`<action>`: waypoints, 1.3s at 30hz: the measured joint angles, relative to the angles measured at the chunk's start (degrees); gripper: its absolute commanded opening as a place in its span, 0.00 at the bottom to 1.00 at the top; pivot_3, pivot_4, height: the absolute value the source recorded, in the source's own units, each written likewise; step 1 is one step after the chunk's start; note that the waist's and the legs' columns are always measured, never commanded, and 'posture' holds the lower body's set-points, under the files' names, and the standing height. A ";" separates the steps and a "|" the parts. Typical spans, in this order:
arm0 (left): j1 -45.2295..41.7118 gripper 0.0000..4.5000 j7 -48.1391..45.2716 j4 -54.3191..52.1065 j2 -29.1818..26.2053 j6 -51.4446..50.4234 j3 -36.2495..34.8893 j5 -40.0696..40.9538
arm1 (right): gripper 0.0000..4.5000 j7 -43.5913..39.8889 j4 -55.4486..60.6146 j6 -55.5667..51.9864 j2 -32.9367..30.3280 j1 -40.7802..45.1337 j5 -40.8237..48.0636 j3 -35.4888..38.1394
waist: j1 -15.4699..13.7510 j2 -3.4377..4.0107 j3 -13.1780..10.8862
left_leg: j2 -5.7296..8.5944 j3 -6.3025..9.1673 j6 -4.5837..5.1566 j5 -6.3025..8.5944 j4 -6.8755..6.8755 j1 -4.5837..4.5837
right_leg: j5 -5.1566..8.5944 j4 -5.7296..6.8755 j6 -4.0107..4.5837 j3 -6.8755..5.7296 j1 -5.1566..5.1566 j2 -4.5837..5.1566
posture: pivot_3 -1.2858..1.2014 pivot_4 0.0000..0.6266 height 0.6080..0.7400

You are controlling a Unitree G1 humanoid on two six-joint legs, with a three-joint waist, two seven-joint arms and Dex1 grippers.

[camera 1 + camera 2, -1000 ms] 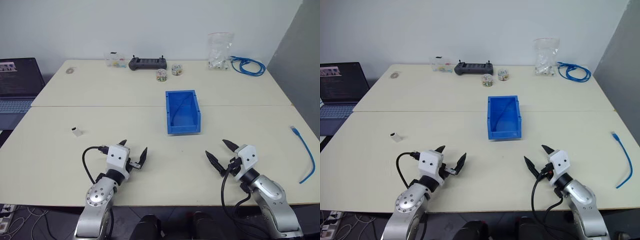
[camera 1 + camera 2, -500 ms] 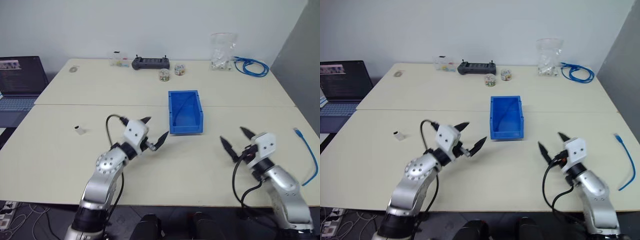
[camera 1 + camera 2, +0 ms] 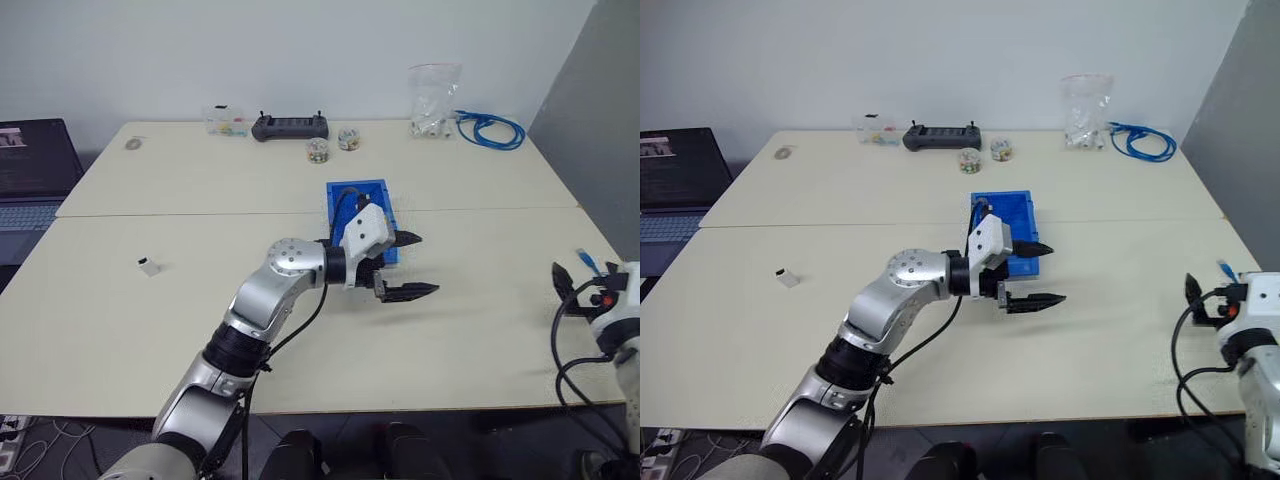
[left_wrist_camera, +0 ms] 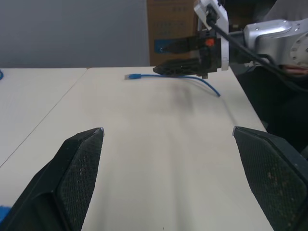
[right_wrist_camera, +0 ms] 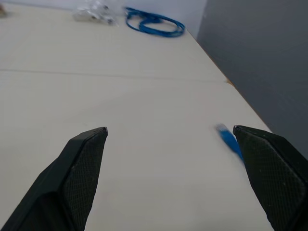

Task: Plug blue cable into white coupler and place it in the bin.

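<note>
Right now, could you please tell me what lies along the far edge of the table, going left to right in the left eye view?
Small clear box → black controller → two small jars → clear plastic bag → coiled blue cable bundle.

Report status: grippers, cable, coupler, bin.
Left gripper open, empty, beside the bin. Right gripper open, empty, near the blue cable. White coupler alone at table's left. Nothing in the way.
</note>
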State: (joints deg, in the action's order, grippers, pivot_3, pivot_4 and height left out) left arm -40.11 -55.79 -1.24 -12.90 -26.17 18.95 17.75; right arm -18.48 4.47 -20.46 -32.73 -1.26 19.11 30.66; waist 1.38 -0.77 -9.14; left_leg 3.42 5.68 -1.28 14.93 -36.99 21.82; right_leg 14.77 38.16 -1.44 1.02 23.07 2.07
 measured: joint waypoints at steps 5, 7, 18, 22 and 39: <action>-2.40 1.00 -1.62 2.01 0.85 -0.40 2.86 -1.14 | 0.99 -3.56 -18.87 -0.64 -6.96 7.55 -1.08 -0.61 | 0.47 -0.01 -0.01 | 0.00 -0.22 0.03 -0.01 0.00 -0.06 | -0.01 -0.01 -0.01 0.13 -0.03 -0.07 | 0.52 0.24 1.00; -2.53 1.00 -2.06 2.73 1.40 0.05 3.53 -1.64 | 0.99 -4.02 -26.35 -0.83 -9.07 10.85 -2.13 -1.13 | 0.45 0.04 -0.01 | -0.03 -0.31 0.04 -0.02 0.00 -0.07 | -0.01 0.02 0.00 0.14 -0.03 -0.13 | 0.52 0.24 1.00; -3.04 1.00 -2.66 3.45 1.95 0.68 3.86 -3.11 | 0.60 -11.15 -42.50 0.04 -13.07 17.90 -2.21 -3.85 | 0.29 0.00 -0.03 | -0.10 -0.87 0.09 -0.02 -0.07 -0.06 | -0.07 -0.08 -0.12 0.22 -0.14 -0.11 | 0.52 0.24 1.00; -3.05 1.00 -3.48 3.46 1.93 1.23 3.90 -3.41 | 0.38 -12.38 -43.18 0.15 -13.31 18.12 -2.11 -3.85 | 0.26 0.00 -0.03 | -0.09 -0.86 0.09 -0.02 -0.07 -0.08 | -0.07 -0.09 -0.12 0.21 -0.17 -0.11 | 0.52 0.24 1.00; 0.46 1.00 -3.48 1.64 -0.21 2.64 3.03 -3.22 | 0.00 -29.17 -20.76 -2.23 -20.87 7.24 2.60 -3.42 | 0.77 0.01 -0.03 | -0.25 -0.85 0.10 0.00 -0.03 -0.20 | 0.10 -0.07 -0.42 0.34 -0.18 -0.10 | 0.52 0.24 1.00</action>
State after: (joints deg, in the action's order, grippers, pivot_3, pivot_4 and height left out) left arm -39.64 -59.27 0.40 -13.10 -23.53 21.98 14.52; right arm -47.65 -16.28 -22.69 -53.60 5.98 21.71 27.24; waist 2.15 -0.76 -9.17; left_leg 3.17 4.83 -1.18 14.93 -37.02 21.62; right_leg 14.87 38.09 -1.85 1.36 22.89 1.97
